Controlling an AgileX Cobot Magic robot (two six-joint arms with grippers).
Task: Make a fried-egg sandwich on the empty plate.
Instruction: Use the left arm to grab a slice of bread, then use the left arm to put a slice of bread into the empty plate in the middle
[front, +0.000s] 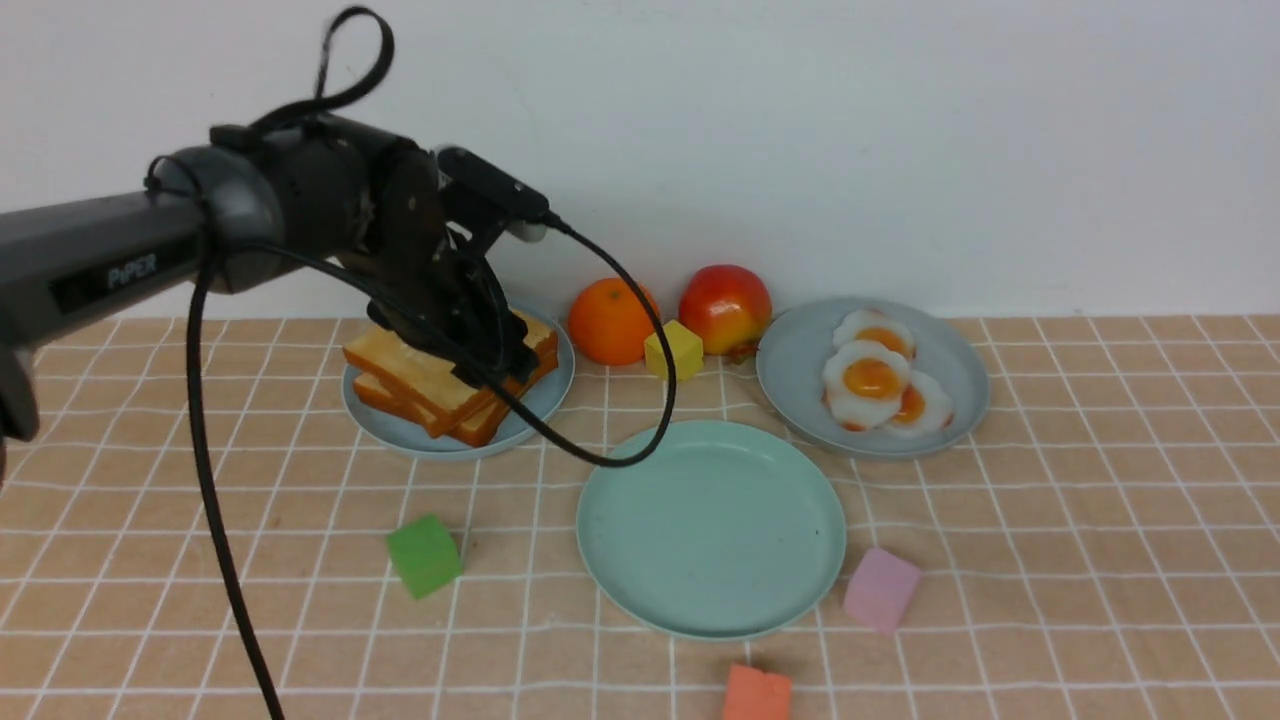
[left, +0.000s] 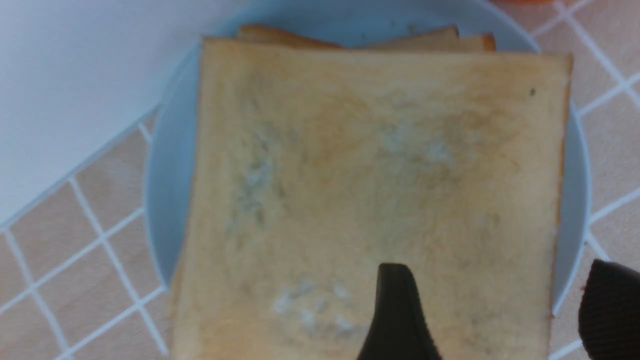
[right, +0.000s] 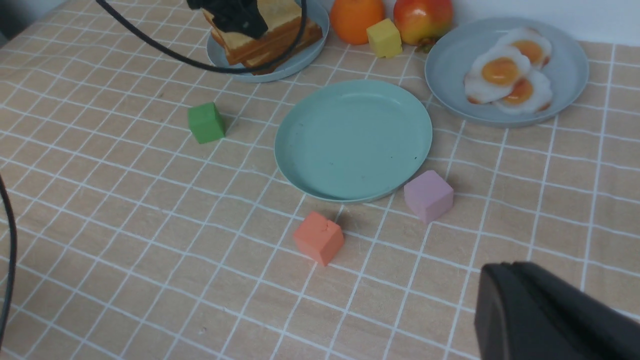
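Thick golden toast slices (front: 405, 362), crusts orange-brown, sit stacked on a blue-grey plate (front: 385, 425) at back left, the left gripper (left: 500, 315) spread wide over the top slice. Three glossy fried eggs (front: 872, 380) overlap on a second blue-grey plate (front: 790, 370); the empty mint-green plate (front: 710, 520) lies centre. The right gripper (right: 545, 315) is closed.

One mint-green plate (front: 700, 540), two blue-grey plates (front: 800, 360), three eggs (front: 870, 378), at least three toast slices (front: 410, 365), one orange (front: 610, 322), one apple (front: 725, 308), four cubes, yellow cube (front: 675, 350), green cube (front: 425, 555), pink cube (front: 880, 588), red cube (front: 757, 695), one table (front: 1100, 550)
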